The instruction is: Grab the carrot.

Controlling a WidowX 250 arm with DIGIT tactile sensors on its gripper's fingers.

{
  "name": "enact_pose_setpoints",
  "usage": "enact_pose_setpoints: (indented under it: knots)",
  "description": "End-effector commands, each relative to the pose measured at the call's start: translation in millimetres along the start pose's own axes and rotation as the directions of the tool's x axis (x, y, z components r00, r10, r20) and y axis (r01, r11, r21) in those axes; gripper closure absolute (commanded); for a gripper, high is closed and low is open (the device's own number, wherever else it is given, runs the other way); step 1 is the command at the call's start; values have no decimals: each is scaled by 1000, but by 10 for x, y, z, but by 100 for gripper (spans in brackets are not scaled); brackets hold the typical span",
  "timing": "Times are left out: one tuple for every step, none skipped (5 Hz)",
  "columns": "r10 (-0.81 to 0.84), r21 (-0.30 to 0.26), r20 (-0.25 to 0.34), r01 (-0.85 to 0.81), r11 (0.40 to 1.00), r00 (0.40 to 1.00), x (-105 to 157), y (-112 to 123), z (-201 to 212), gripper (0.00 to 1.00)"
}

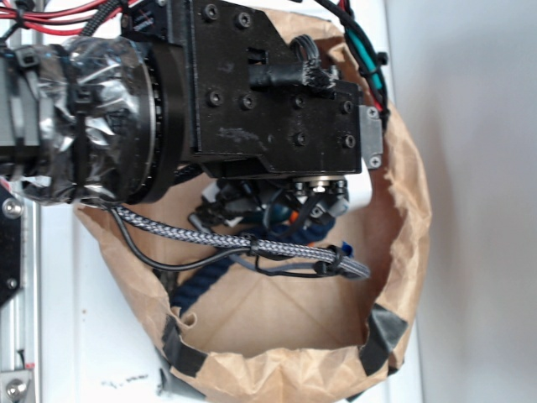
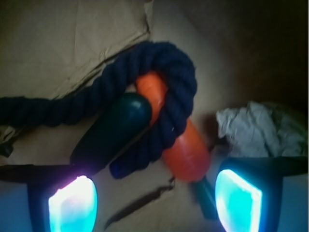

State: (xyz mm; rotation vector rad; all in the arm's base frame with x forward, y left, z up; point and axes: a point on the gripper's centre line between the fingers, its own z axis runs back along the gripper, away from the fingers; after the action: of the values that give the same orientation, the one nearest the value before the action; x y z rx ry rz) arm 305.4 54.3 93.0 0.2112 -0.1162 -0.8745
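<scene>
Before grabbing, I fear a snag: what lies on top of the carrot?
The navy rope loops across the carrot, covering its middle. The cucumber lies beside it. The carrot's stem end is plainly visible.

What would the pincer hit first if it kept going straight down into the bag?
Probably the navy rope, which loops over the carrot between the open pincer's pads; depth is hard to judge.

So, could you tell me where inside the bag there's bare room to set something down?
The paper floor above the rope is bare, and so is the dim stretch above the crumpled paper. The middle is crowded: the rope lies over the carrot, with the cucumber alongside.
</scene>
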Motion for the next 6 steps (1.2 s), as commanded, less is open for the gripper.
enact_pose_setpoints:
  knots:
    - [0,66,14,-1,998,1000,102,115,76,0]
    - [0,66,14,-1,998,1000,102,115,76,0]
    - [0,66,14,-1,998,1000,102,115,76,0]
    - [-137,-10,162,141,990,977,-100,-99,457,0]
    - [-251,-84,285,285,955,925,-256,-90,470,0]
    - [-257,-56,333,291,955,907,-512,-65,539,0]
